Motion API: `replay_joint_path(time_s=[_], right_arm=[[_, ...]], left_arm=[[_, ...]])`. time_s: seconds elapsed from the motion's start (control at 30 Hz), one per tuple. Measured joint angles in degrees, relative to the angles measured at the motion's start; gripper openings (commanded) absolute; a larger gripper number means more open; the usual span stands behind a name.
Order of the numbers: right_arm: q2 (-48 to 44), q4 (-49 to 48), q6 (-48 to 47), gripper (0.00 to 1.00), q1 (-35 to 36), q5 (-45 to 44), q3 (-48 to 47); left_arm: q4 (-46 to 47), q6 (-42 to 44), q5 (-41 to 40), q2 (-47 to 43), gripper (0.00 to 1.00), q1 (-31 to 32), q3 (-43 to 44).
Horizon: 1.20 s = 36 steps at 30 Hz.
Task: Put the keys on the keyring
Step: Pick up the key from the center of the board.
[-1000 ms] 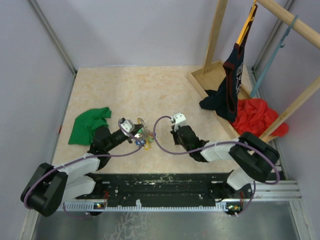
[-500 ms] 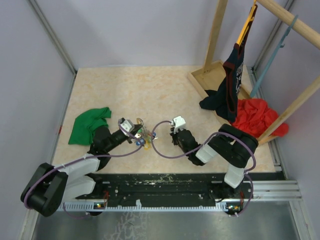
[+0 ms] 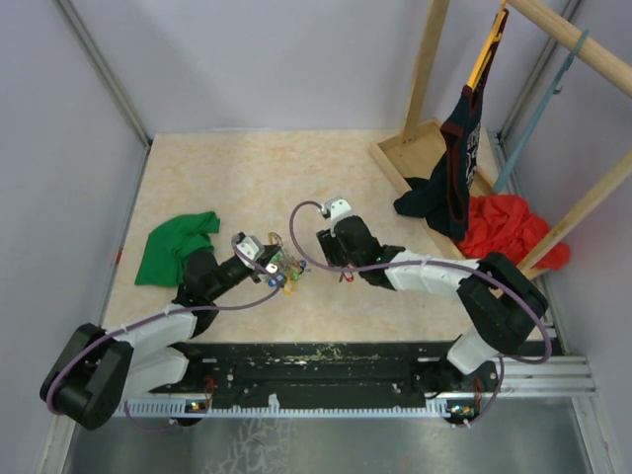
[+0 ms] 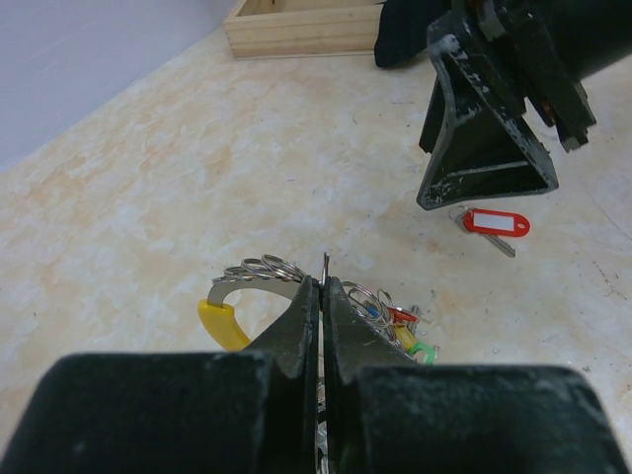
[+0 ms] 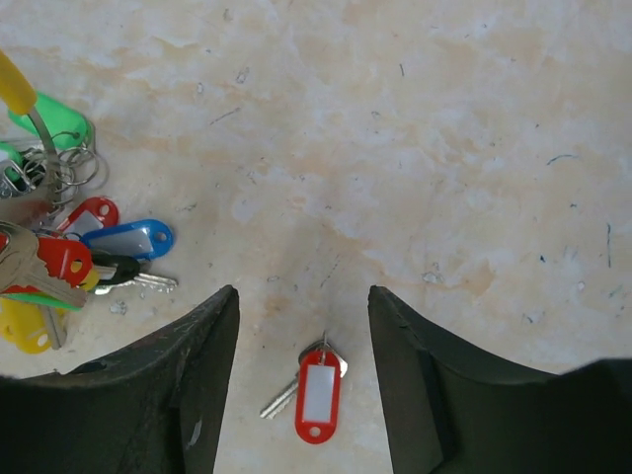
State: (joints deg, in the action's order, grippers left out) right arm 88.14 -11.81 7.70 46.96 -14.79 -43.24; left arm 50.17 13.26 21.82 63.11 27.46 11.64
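My left gripper [image 3: 267, 261] [image 4: 323, 286] is shut on the thin metal keyring [image 4: 262, 269], holding it on edge well above the table. A bunch of keys with green, yellow, blue and red tags [image 3: 285, 274] [image 5: 69, 252] hangs from the ring and rests on the surface. One loose key with a red tag [image 5: 318, 395] [image 4: 496, 222] [image 3: 347, 276] lies flat on the table. My right gripper [image 3: 336, 262] [image 5: 301, 296] hovers over it, open, with a finger on either side and touching nothing.
A green cloth [image 3: 176, 247] lies left of the left arm. At the back right a wooden rack base [image 3: 420, 148] holds a dark garment [image 3: 449, 188], with a red cloth [image 3: 509, 232] beside it.
The right gripper has opened and moved left towards the bunch. The red-tagged key now lies on the table beneath it. The left gripper has stayed shut on the ring.
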Motion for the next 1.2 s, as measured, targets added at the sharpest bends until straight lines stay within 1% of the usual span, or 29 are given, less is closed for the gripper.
replay_joint_path(time_s=[0.03,0.2,0.33,0.43,0.6,0.8,1.07,1.2], right_arm=[[0.0,2.9,0.0,0.56,-0.5,0.7,-1.6],[1.1,23.6,-0.3,0.57,-3.7,5.5,-13.8],[6.9,36.8,-0.8,0.55,-5.6,9.7,-24.8],[12.7,44.8,-1.6,0.5,-7.1,12.8,-32.0],[21.9,55.9,-3.6,0.36,-8.9,16.3,-40.1],[27.4,63.6,-5.4,0.32,-9.2,18.4,-44.7],[29.3,66.1,-6.2,0.23,-9.2,19.8,-46.3],[30.1,66.3,-6.2,0.23,-9.2,20.2,-46.9]], left_arm=[[0.0,0.0,0.0,-0.1,0.0,0.0,0.0],[0.0,0.0,0.0,-0.3,0.0,-0.2,0.0],[-0.1,-0.2,0.0,-0.3,0.0,-0.2,0.0],[-0.1,-0.2,0.0,-0.3,0.0,-0.2,0.0],[-0.7,-0.2,0.0,-0.4,0.0,-0.2,0.0],[-1.0,-0.2,0.1,-0.5,0.0,-0.3,0.0],[-1.1,-0.4,0.3,-0.5,0.0,-0.3,0.0],[-1.1,-0.4,0.4,-0.5,0.0,-0.3,0.0]])
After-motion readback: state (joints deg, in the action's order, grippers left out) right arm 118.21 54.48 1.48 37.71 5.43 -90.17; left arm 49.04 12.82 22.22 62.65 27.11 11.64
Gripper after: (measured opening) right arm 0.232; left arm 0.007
